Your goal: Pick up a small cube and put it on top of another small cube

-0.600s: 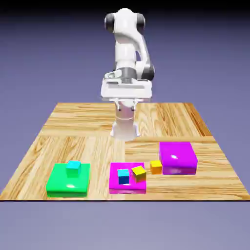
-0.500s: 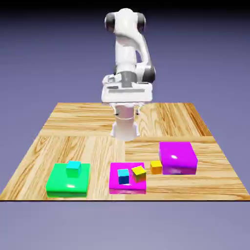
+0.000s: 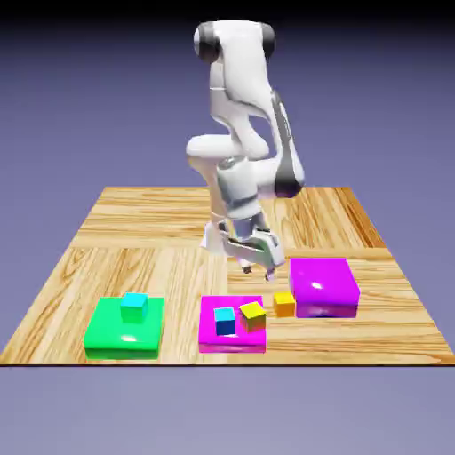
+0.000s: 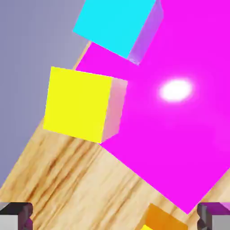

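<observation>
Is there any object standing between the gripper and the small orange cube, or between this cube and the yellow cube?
Nothing visible stands between the open gripper and the orange cube, nor between that cube and the yellow cube, its neighbour on the flat magenta block.

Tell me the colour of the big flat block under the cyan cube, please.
Green; the block shows best in the exterior view.

Orange cube and yellow cube — apart, neither one stacked on the other.
In the exterior view, the small plain orange cube sits flat on the wooden table, at about three o'clock from the yellow cube and just beside it; the similarly small, plain yellow cube — turned at an angle — rests on the flat magenta block, at its two o'clock edge.
</observation>
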`<state>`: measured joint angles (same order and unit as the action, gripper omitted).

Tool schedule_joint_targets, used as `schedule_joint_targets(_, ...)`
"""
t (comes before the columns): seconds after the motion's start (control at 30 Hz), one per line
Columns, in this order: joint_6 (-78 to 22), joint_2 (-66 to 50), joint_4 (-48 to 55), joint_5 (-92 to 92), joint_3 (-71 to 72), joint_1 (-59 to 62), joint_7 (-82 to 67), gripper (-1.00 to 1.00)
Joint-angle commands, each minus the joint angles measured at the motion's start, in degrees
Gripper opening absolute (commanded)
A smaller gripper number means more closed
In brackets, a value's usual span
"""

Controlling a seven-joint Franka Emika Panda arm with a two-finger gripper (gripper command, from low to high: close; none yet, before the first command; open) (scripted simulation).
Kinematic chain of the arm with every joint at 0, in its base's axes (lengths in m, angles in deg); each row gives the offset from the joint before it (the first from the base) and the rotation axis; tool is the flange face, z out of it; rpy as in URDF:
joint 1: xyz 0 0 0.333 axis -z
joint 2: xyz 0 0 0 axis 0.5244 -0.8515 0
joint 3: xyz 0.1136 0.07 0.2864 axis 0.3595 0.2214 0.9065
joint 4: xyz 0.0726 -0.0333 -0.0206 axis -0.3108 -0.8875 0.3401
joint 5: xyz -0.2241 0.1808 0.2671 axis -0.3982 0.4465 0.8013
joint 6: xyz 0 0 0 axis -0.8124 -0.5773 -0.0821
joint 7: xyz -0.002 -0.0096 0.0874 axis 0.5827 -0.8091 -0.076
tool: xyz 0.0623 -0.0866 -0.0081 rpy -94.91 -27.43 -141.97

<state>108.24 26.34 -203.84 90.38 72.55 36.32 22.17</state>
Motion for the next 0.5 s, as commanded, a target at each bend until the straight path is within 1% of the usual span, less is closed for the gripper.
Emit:
schedule_joint_targets(0.0, -0.9, -1.6, 0.2, 2.5, 1.0, 0.4, 2.0, 0.0)
schedule_joint_targets(0.1, -3.5, -6.5, 0.9, 10.0, 3.9, 1.2, 7.8, 0.0)
schedule_joint_targets(0.17, -3.9, -7.4, 1.0, 11.3, 4.4, 1.4, 8.8, 0.0)
schedule_joint_targets(0.43, 6.7, -23.1, 6.8, 23.3, 8.2, 1.1, -3.4, 0.0)
schedule_joint_targets(0.47, 6.7, -23.1, 6.8, 23.3, 8.2, 1.1, -3.4, -1.0)
